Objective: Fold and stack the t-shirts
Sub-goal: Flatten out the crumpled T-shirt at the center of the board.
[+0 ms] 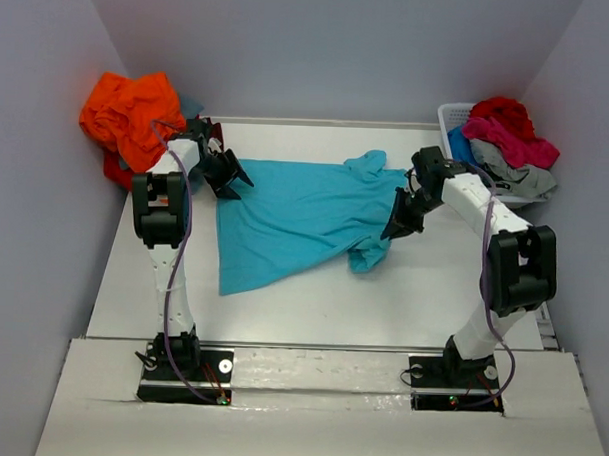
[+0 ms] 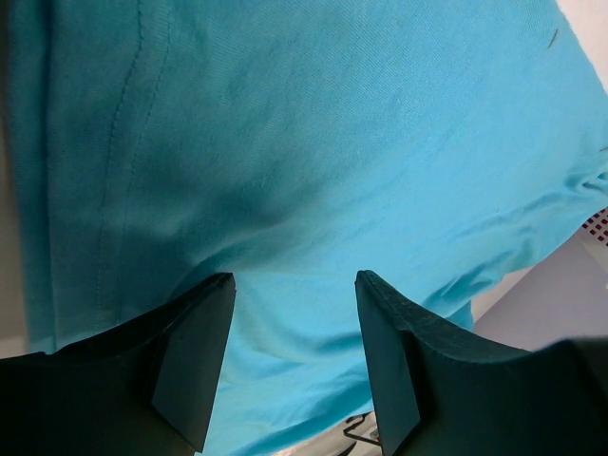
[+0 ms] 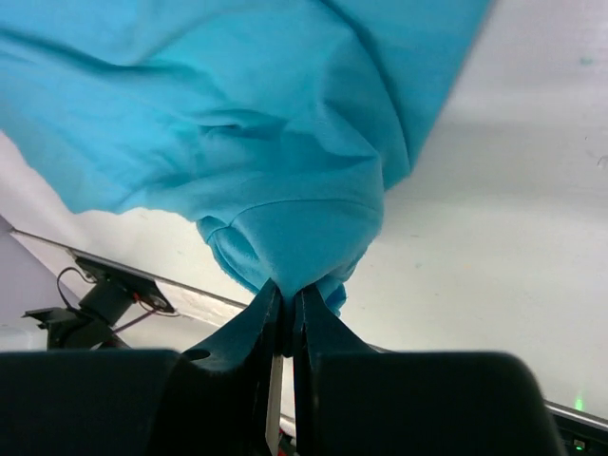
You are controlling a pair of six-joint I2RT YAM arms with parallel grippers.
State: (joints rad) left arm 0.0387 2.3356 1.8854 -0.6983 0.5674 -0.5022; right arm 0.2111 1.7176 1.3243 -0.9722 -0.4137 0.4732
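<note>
A turquoise t-shirt (image 1: 295,213) lies spread across the middle of the table, its right side bunched. My right gripper (image 1: 396,229) is shut on a fold of that turquoise cloth (image 3: 304,237) at the shirt's right edge, the fabric pinched between the fingertips. My left gripper (image 1: 236,181) hovers at the shirt's upper left corner, open, with the turquoise cloth (image 2: 304,142) under its fingers (image 2: 195,361) and nothing between them. An orange t-shirt (image 1: 128,112) is heaped at the far left. Red, pink and grey t-shirts (image 1: 508,140) are piled at the far right.
A white slatted basket (image 1: 453,118) stands at the back right under the pile of shirts. Grey walls close in the table on the left, back and right. The bare white table front (image 1: 312,308) runs between the two arm bases.
</note>
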